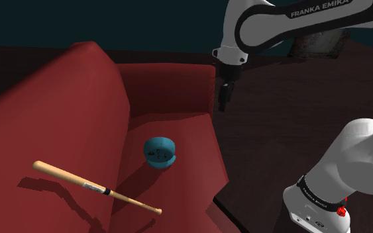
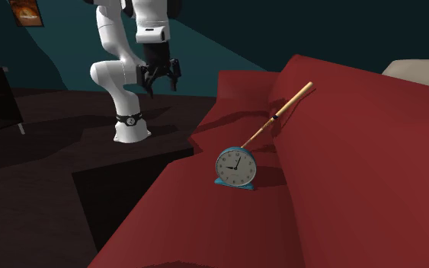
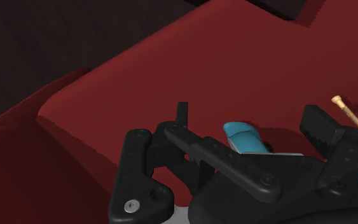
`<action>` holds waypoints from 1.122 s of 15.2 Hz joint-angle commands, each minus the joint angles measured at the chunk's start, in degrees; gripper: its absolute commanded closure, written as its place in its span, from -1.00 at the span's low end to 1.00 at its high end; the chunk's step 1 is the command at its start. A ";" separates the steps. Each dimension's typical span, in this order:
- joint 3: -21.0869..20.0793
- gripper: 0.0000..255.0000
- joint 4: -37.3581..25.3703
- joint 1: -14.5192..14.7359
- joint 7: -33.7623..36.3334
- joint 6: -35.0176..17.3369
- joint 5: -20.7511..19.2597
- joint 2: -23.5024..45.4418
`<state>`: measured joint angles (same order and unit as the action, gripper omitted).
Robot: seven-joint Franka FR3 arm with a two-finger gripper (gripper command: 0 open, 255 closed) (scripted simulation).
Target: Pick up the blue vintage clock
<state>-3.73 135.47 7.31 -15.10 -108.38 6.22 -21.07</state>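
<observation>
End effector (image 2: pixel 159 84) hangs open and empty, fingers spread for the grasp; the clock (image 2: pixel 235 167) stands upright on the sofa (image 2: pixel 342 167) seat well below and ahead of it, its top free, bat (image 2: pixel 281 114) beyond.

Open space above the clock (image 1: pixel 159 151); the bat (image 1: pixel 95 188) leans on the backrest (image 1: pixel 59 99) nearby.

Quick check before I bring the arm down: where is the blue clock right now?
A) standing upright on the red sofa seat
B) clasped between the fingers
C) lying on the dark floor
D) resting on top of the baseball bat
A: the clock stands upright on the sofa seat, while the open gripper hangs well apart from it.
</observation>
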 commanded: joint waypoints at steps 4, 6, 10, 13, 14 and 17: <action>-2.15 -1.00 -3.24 2.22 -2.63 -7.16 -0.21 9.54; -3.02 -1.00 -5.11 3.03 -3.50 -9.49 -0.57 13.43; -4.74 -1.00 -9.46 4.63 -4.92 -13.52 -1.80 21.19; -5.92 -1.00 -13.20 5.91 -5.71 -15.97 -3.18 26.98; -6.29 -1.00 -14.54 6.35 -5.93 -16.67 -3.72 28.90; -7.25 -1.00 -18.82 7.83 -6.50 -18.47 -5.53 34.63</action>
<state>-10.67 117.67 14.70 -21.24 -126.11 1.24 11.94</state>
